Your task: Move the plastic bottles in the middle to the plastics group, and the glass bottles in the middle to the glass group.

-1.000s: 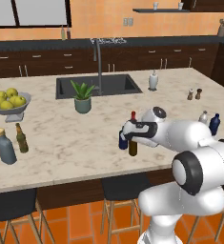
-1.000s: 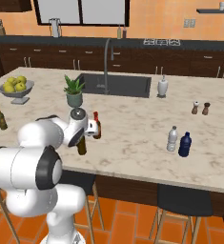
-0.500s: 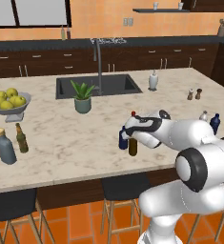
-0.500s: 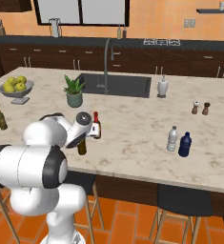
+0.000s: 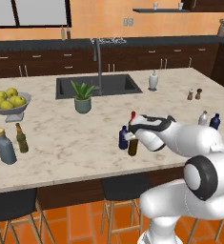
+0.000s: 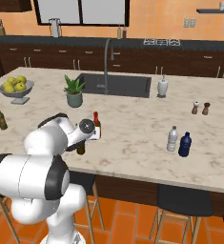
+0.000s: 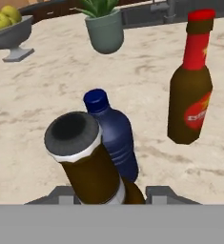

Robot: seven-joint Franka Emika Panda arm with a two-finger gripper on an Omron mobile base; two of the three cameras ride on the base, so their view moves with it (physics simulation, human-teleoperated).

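A marble kitchen island [image 5: 61,143] fills the scene. At its near middle, the gripper [image 5: 132,135] straddles the plain brown bottle [image 7: 92,164], jaws still open around its neck. The grasp is not done yet. Next, close the jaws, lift it clear of the navy bottle [image 7: 111,136] and red-capped bottle [image 7: 192,90], then carry it left to the glass group [image 5: 11,143].

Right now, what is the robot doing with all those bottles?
The robot's gripper is still open around the plain brown bottle in the middle of the counter. The bottle stands on the counter, not lifted. The little navy bottle and the red-capped brown bottle wait beside it. The glass group sits far off near the fruit bowl.
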